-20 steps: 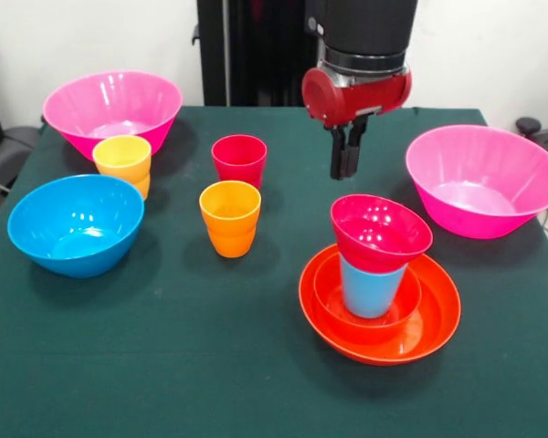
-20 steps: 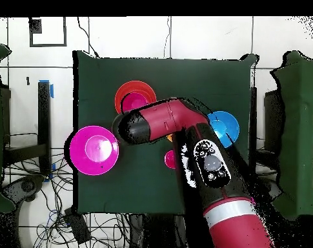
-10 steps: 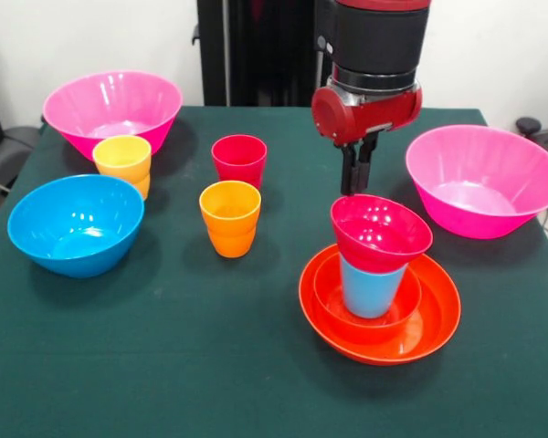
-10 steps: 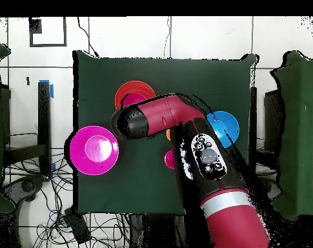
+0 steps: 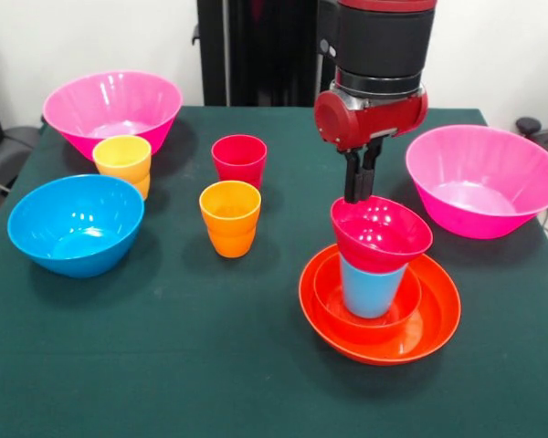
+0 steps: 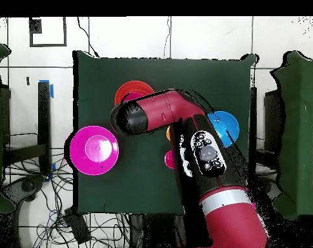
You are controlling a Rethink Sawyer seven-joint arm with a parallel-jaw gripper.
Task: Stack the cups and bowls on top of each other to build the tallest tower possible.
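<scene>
We see the gripper [image 5: 354, 190] hanging just above the far rim of the crimson bowl [image 5: 381, 233], its two dark fingers [image 5: 351, 179] drawn close together and holding nothing.

That crimson bowl sits tilted on the blue cup [image 5: 372, 285]. The cup stands upright inside the small orange bowl [image 5: 329, 294], and that bowl nests in the wide shallow orange bowl [image 5: 438, 315]. The stack stands toward the right part of the green tabletop [image 5: 164, 356], nearer its front edge.

Just beyond the stack, against the right edge, one large pink bowl [image 5: 484, 182] rests upright. The other large pink bowl [image 5: 111, 111] sits at the far left corner. In front of it stands the yellow cup [image 5: 123, 162], and the blue bowl [image 5: 76, 224] lies by the left edge, just beside that cup. The red cup [image 5: 239, 160] and the orange cup [image 5: 230, 217] stand near the middle of the tabletop, the orange one nearer the front, the two close but apart.

From overhead, the red arm [image 6: 184, 135] covers the middle of the tabletop and hides the gripper; the stack's orange rim shows beside its elbow.
</scene>
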